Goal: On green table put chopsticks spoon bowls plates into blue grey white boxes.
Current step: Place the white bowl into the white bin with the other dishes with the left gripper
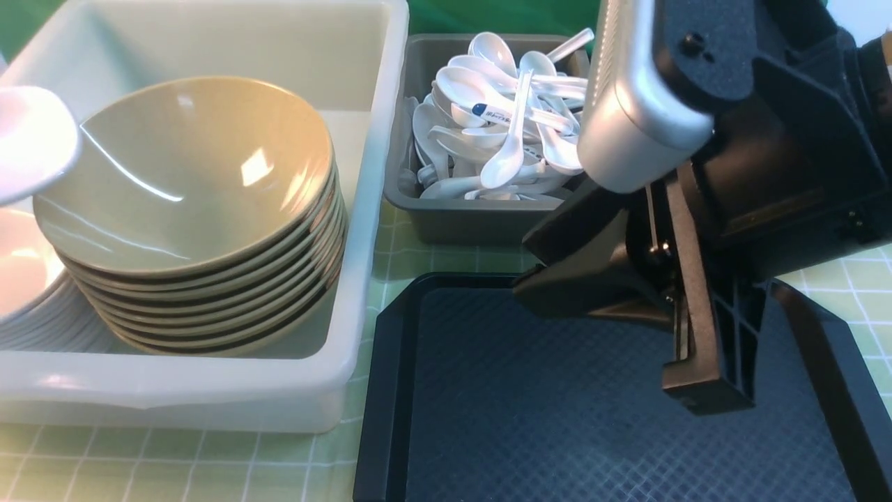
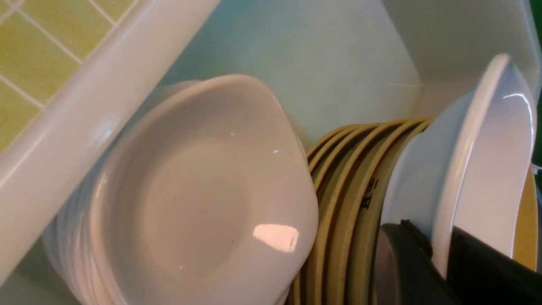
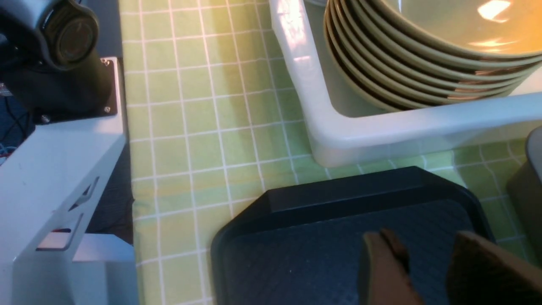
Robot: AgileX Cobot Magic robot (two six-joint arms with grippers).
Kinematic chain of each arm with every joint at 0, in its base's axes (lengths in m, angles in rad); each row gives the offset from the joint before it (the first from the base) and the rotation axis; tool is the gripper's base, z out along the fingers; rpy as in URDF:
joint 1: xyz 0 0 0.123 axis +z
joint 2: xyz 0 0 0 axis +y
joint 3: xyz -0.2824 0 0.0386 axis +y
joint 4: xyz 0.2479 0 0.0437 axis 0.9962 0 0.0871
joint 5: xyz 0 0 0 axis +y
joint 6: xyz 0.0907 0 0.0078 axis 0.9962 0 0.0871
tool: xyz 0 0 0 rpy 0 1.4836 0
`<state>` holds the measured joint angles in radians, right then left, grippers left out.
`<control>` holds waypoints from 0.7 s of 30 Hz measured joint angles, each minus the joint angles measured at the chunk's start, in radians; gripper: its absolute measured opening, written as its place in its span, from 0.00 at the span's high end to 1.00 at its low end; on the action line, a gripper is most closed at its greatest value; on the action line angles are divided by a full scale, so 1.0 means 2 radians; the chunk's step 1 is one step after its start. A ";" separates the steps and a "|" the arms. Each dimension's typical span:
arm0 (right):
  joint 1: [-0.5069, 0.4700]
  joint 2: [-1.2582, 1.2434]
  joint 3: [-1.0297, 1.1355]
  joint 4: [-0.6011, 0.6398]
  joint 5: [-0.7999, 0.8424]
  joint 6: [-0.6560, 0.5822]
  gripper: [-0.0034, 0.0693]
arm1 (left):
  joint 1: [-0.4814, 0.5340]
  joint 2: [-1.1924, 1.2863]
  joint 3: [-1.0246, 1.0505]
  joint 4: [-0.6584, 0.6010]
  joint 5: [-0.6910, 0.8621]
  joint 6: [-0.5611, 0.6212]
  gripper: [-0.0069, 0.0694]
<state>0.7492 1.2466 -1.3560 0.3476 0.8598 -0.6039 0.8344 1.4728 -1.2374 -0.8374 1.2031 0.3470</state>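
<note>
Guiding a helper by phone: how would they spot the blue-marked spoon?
Beyond the dark tray sits a grey box heaped with white spoons. Near the heap's middle lies one spoon whose handle carries a blue mark; the rest look plain white.

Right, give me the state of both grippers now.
Left gripper: closed on the rim of a white plate.
Right gripper: open, nothing between its fingers, above the dark tray.

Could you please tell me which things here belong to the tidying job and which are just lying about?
Job: white box, tan bowls, white dishes, held plate, left gripper, grey box, spoons.
Lying about: dark tray, white stand.
</note>
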 joint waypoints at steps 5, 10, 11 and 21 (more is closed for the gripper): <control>0.000 0.000 0.000 0.000 0.001 0.000 0.63 | 0.014 0.000 0.000 -0.035 -0.004 0.002 0.89; 0.000 0.000 0.000 0.000 0.003 0.000 0.63 | 0.045 -0.002 0.000 -0.016 -0.014 -0.009 0.89; 0.000 0.000 0.000 0.000 0.003 0.000 0.63 | 0.046 -0.003 0.000 -0.008 -0.017 -0.013 0.89; 0.000 0.000 0.000 0.000 -0.001 0.000 0.63 | -0.012 -0.003 0.000 0.197 -0.004 -0.095 0.89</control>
<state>0.7492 1.2466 -1.3560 0.3476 0.8570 -0.6039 0.8099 1.4674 -1.2374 -0.4426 1.1958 0.1570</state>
